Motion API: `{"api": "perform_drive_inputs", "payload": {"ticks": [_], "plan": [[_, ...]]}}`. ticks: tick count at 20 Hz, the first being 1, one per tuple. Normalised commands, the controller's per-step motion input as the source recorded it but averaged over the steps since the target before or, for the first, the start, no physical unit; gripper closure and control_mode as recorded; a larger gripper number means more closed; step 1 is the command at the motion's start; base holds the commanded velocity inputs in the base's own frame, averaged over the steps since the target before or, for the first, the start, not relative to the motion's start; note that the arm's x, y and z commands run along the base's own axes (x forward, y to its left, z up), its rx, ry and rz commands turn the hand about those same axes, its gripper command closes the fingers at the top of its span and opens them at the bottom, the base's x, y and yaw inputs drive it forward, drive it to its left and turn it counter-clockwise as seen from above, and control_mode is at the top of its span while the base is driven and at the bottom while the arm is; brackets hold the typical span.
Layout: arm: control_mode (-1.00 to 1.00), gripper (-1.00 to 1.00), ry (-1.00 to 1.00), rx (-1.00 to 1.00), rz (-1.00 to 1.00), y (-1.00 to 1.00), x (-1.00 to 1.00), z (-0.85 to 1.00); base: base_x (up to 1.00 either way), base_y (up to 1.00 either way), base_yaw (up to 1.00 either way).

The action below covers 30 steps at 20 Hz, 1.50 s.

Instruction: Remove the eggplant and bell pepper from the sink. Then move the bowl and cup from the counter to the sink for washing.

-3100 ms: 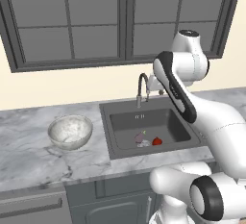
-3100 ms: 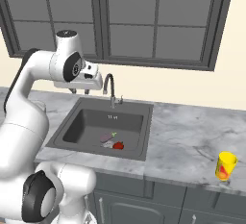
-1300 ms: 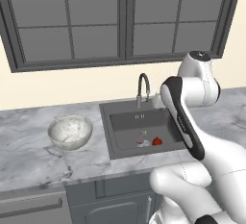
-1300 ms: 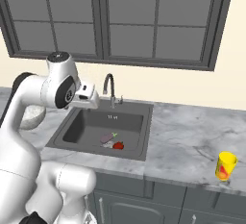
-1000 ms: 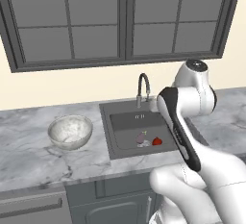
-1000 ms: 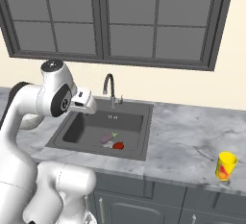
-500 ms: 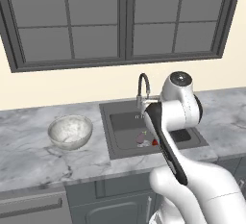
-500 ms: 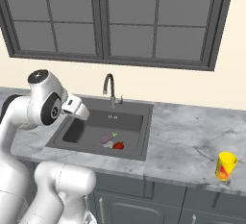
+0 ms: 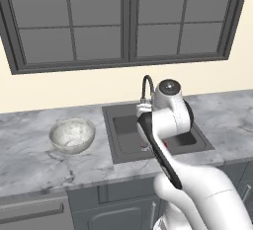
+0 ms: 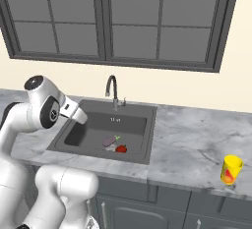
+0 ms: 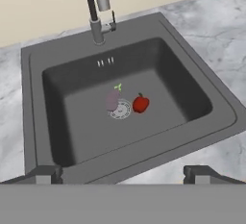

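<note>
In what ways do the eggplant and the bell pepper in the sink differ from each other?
The eggplant is purple and oblong with a greenish stem tip; the bell pepper is bright red and rounded. In the hand view, the eggplant lies at the left edge of the round drain, and the pepper lies at its right edge. They share their small size, and both rest on the floor of the sink, near its middle.
</note>
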Motion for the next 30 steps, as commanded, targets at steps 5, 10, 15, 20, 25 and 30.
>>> {"api": "perform_drive_inputs", "payload": {"ticks": [5,10,15,20,25,30], "plan": [[-1.00,-1.00,0.00,0.00,-0.07,0.14,0.31,-0.11,0.00,0.00,0.00],[-1.00,-1.00,0.01,0.04,-0.06,0.01,0.37,-0.14,0.00,0.00,0.00],[-1.00,-1.00,0.02,0.03,-0.06,0.00,0.38,-0.15,0.00,0.00,0.00],[-1.00,-1.00,0.06,0.03,-0.07,0.00,0.36,-0.18,0.00,0.00,0.00],[-1.00,-1.00,0.04,0.03,-0.06,0.00,0.30,-0.24,0.00,0.00,0.00],[-1.00,-1.00,0.02,0.04,0.00,0.00,0.26,-0.20,0.00,0.00,0.00]]}}
